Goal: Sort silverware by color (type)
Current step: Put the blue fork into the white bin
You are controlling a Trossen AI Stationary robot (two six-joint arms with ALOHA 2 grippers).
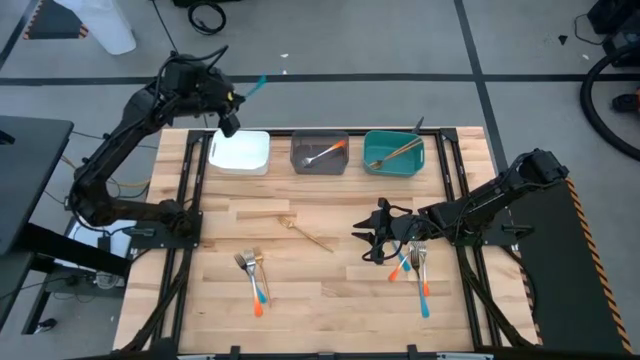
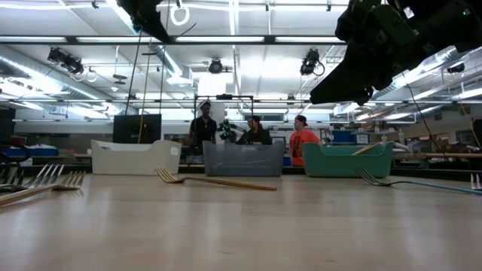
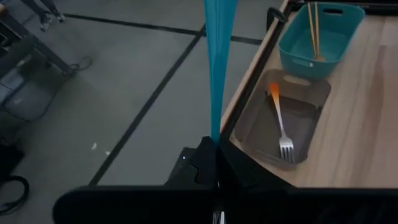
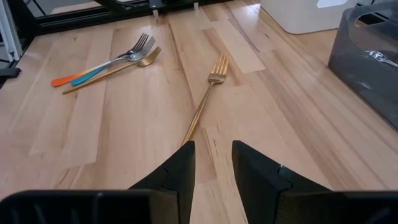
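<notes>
My left gripper [image 1: 229, 123] is raised over the far edge of the white bin [image 1: 240, 153] and is shut on a blue-handled utensil [image 1: 258, 86]; its head is hidden. My right gripper [image 4: 211, 163] hovers open, low over the table, just right of a gold fork [image 4: 206, 99] that lies flat on the wood [image 1: 310, 237]. Three forks, one orange-handled, one blue-handled and one gold [image 1: 252, 275], lie near the left front. More orange- and blue-handled forks [image 1: 415, 268] lie under the right arm. My left gripper pinches the blue utensil between its two shut fingers [image 3: 205, 163]. The blue handle [image 3: 216, 127] sticks straight out past the fingertips. The end inside the fingers is hidden by the gripper itself. The utensil is lifted clear, high above the table's far edge.
The grey bin [image 1: 320, 155] holds an orange-handled fork [image 3: 281, 124]. The teal bin [image 1: 393, 152] holds gold utensils [image 3: 314, 31]. Black rails [image 1: 185, 200] run along both table sides. Bare wood lies mid-table. People stand in the room beyond [image 2: 252, 132].
</notes>
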